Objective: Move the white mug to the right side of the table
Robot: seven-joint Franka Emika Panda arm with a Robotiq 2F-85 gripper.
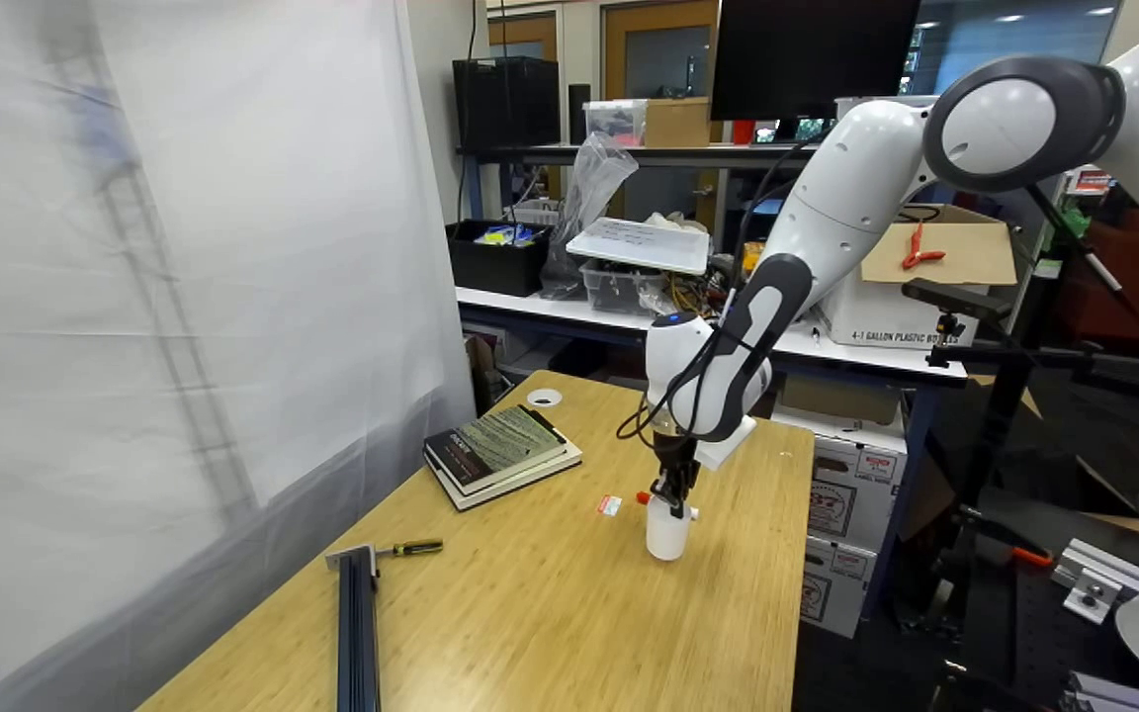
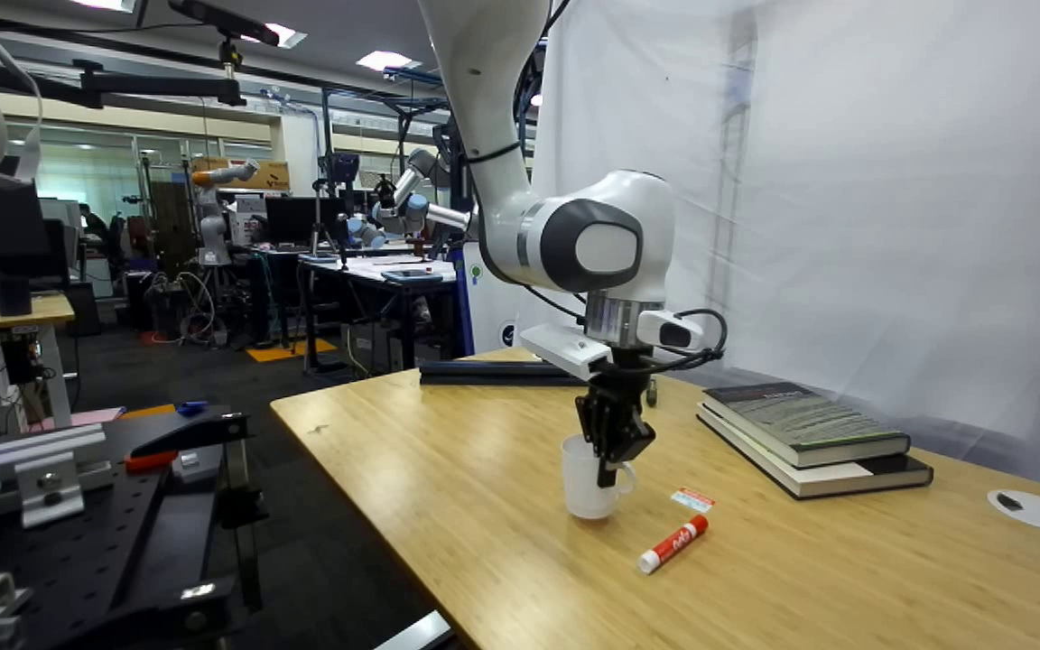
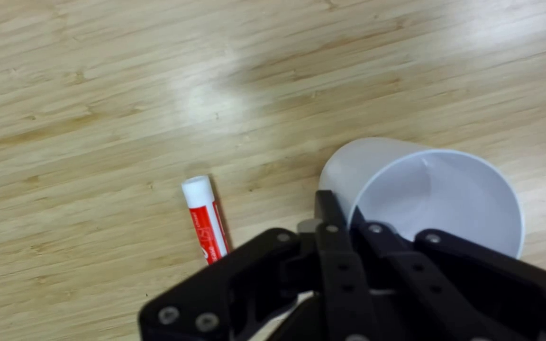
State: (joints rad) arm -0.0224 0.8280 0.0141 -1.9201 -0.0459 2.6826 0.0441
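Observation:
The white mug (image 1: pixel 666 536) is upright in both exterior views, on or just above the wooden table (image 1: pixel 550 613); I cannot tell which. Its handle shows on the right side of the mug (image 2: pixel 581 483) in an exterior view. My gripper (image 1: pixel 673 499) points down over the mug's rim. In the wrist view, the gripper (image 3: pixel 341 208) is closed on the mug's wall, one finger inside and one outside. The mug's open mouth and outer wall (image 3: pixel 365 163) show there. The handle is hidden behind the fingers in the wrist view.
A red and white marker (image 2: pixel 675 543) lies close to the mug and also shows in the wrist view (image 3: pixel 205 220). A small label (image 2: pixel 693 499) lies nearby. Stacked books (image 1: pixel 500 450), a screwdriver (image 1: pixel 416 547) and a dark metal bar (image 1: pixel 358 633) are on the table.

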